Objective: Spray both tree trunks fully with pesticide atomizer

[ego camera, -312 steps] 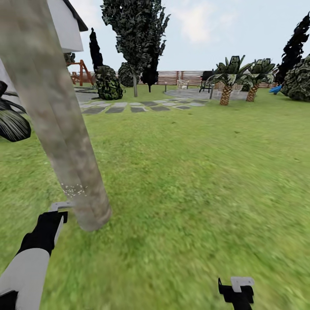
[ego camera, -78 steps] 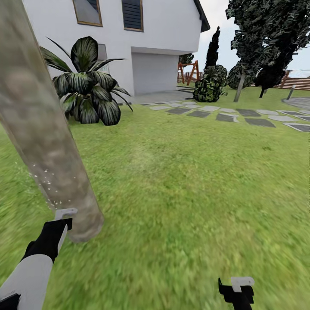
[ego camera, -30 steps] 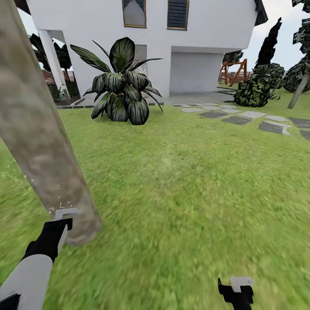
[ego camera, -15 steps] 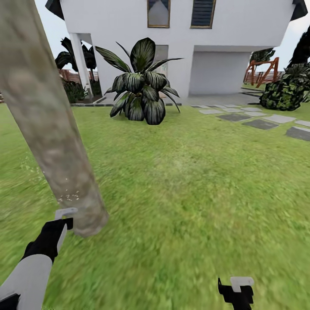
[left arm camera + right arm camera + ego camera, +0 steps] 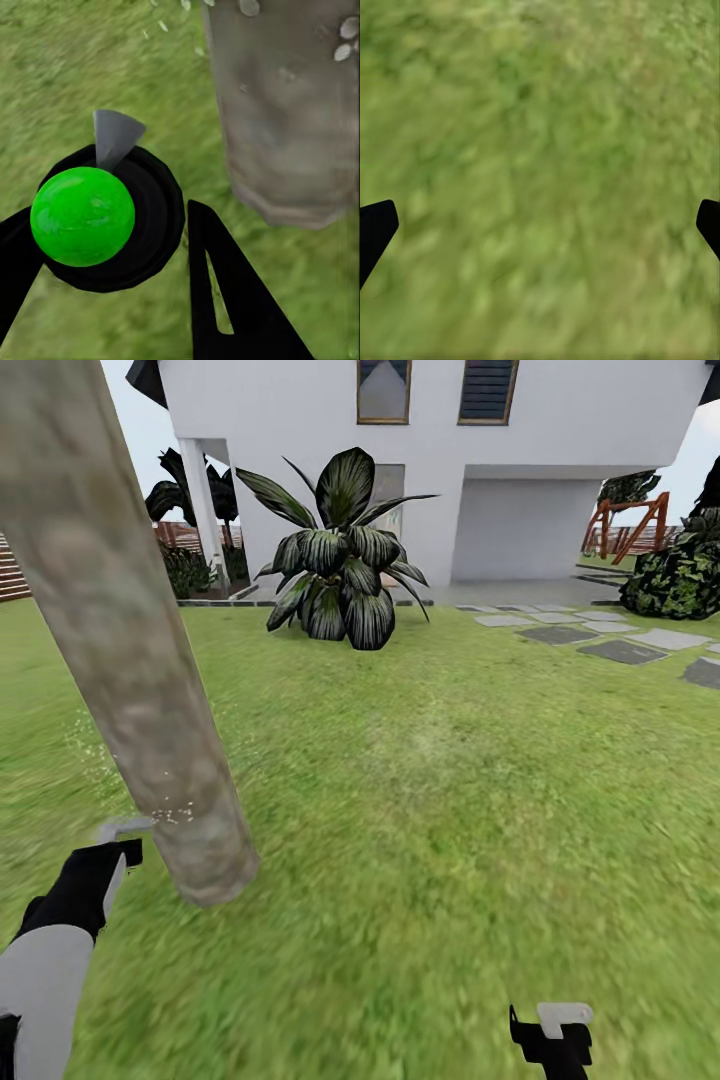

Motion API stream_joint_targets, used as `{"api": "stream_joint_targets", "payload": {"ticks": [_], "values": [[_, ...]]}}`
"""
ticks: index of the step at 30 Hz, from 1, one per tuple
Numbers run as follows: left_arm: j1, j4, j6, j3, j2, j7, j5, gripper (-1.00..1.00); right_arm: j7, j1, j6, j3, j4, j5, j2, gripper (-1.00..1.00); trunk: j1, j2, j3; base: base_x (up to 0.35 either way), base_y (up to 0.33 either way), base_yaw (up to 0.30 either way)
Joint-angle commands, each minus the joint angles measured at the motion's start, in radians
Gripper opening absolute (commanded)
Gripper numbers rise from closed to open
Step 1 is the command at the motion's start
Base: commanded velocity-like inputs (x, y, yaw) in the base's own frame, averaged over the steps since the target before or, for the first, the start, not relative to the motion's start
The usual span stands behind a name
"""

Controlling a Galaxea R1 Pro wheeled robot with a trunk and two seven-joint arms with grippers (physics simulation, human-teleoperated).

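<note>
- The left claw (image 5: 112, 247) is clamped on the pesticide atomizer (image 5: 97, 217) — a black round body with a bright green cap and a grey nozzle, seen between the two black fingers (image 5: 225, 300) in the left wrist view.
- In the head view the left claw (image 5: 105, 840) sits low at the near left, just beside the base of the tree trunk (image 5: 120, 630).
- The tree trunk is a thick, pale, mottled column that leans across the left of the head view and meets the grass (image 5: 450, 810) at the near left; small white specks dot its lower bark (and a few hang over the grass to its left).
- The left wrist view shows the foot of the tree trunk (image 5: 289, 112) near the nozzle, apart from it, with pale flecks on its upper part.
- The right claw (image 5: 552, 1040) is at the near right edge of the head view, over bare grass; its fingers (image 5: 375, 229) stand wide apart at the two sides of the right wrist view, with nothing but lawn between them.
- Farther off stand a broad striped-leaf plant (image 5: 340, 570), a white house (image 5: 450, 450), grey stepping stones (image 5: 620, 650) at the far right — and a dark bush (image 5: 680, 575) beside a red-brown swing frame (image 5: 630, 525).
</note>
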Motion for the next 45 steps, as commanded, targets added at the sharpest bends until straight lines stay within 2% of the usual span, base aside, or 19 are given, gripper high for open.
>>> {"api": "stream_joint_targets", "payload": {"ticks": [1,2,4,11,16,20,22,32,37,45], "values": [[-0.010,0.001,0.010,-0.003,0.001,-0.031,-0.007,-1.00,-0.004,-0.001,-0.003,-0.007,0.001,0.010,0.000,1.00,0.000,0.000,-0.001,0.000,0.000,0.000],[-0.016,-0.002,0.035,-0.009,0.007,-0.078,-0.009,-1.00,-0.004,-0.001,-0.003,-0.007,0.001,0.010,0.000,1.00,0.000,0.000,-0.001,0.000,0.000,0.000],[-0.031,-0.012,0.075,-0.012,0.015,-0.112,-0.013,-1.00,-0.004,-0.001,-0.003,-0.007,0.001,0.010,0.000,1.00,0.000,0.000,-0.001,0.000,0.000,0.000],[-0.047,-0.022,0.091,-0.015,0.016,-0.119,-0.017,-1.00,-0.004,-0.001,-0.003,-0.007,0.000,0.009,0.001,1.00,0.000,0.000,-0.001,0.000,0.000,0.193],[-0.056,-0.023,0.092,-0.018,0.004,-0.119,-0.018,-1.00,-0.004,-0.001,-0.003,-0.007,0.000,0.009,0.000,1.00,0.000,0.000,-0.001,0.000,0.000,0.246],[-0.056,-0.056,0.102,-0.092,0.002,-0.118,-0.019,-1.00,-0.004,-0.001,-0.003,-0.007,0.001,0.010,0.000,1.00,0.000,0.000,-0.001,0.101,-0.058,0.024],[-0.055,-0.098,0.154,-0.115,0.002,-0.117,-0.019,-1.00,-0.004,-0.001,-0.003,-0.007,0.001,0.010,-0.001,1.00,0.000,0.000,-0.001,0.224,-0.152,0.002],[-0.046,-0.121,0.166,-0.108,0.016,-0.117,-0.016,-1.00,-0.004,-0.001,-0.003,-0.007,0.001,0.010,0.000,1.00,0.000,0.000,-0.001,0.082,-0.053,0.037],[-0.044,-0.121,0.164,-0.106,0.016,-0.117,-0.014,-1.00,-0.004,-0.001,-0.003,-0.007,0.001,0.011,0.000,1.00,0.000,0.000,-0.001,0.061,-0.177,0.239],[-0.042,-0.121,0.164,-0.109,0.012,-0.116,-0.013,-1.00,-0.004,-0.001,-0.003,-0.007,0.001,0.011,0.000,1.00,0.000,0.000,-0.001,0.007,-0.272,0.020]]}}
